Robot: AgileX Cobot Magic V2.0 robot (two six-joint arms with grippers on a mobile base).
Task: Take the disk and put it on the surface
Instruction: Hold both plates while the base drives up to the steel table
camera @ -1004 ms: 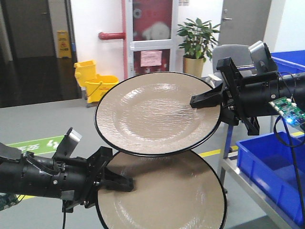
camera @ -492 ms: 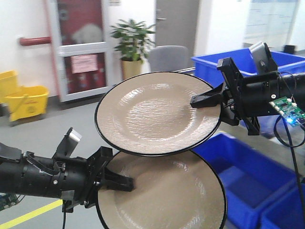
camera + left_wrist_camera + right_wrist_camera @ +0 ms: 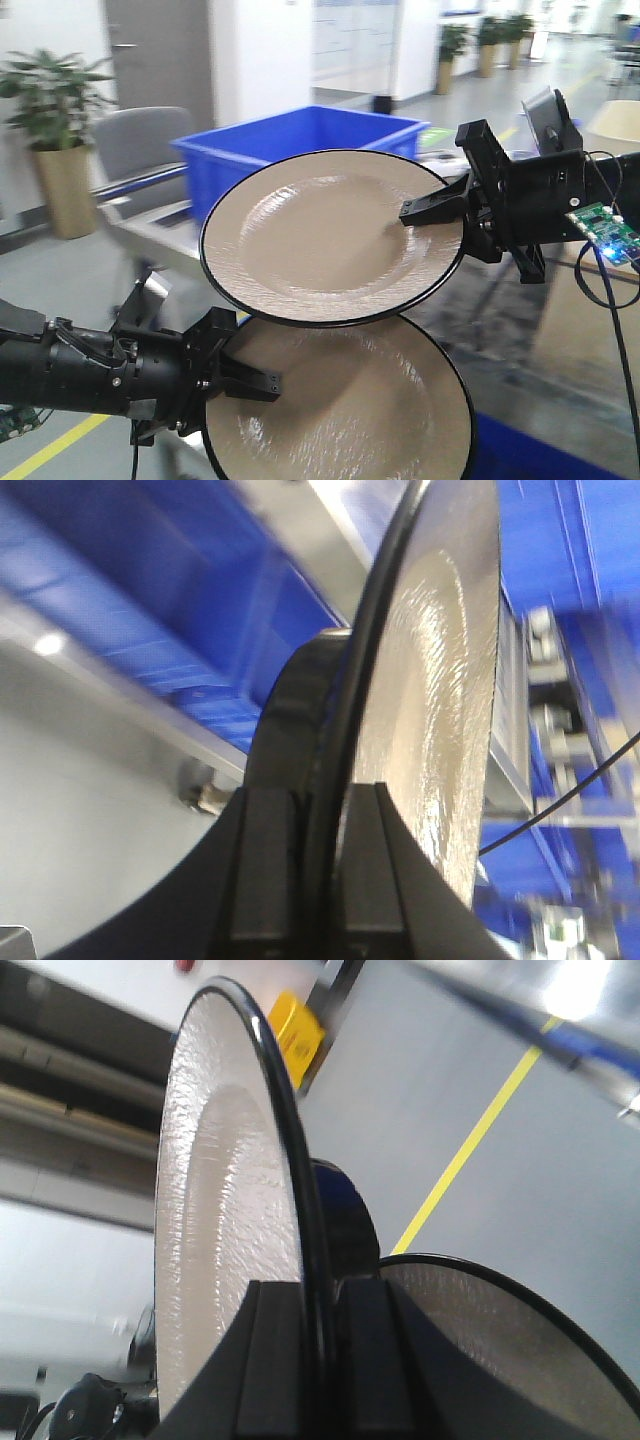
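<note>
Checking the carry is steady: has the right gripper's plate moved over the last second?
Yes. The upper plate sits unchanged in the right gripper, but the potted plant passed from its right to far left: the plate swung rightward with the robot.

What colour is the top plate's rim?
Black; the top plate is beige inside. Front view shows it best.

Both arms extend level: the left end effector (image 3: 250, 382) clamps the rim of the lower disk (image 3: 350, 415); above it, the right end effector (image 3: 425, 210) pinches the upper disk (image 3: 320, 235)
</note>
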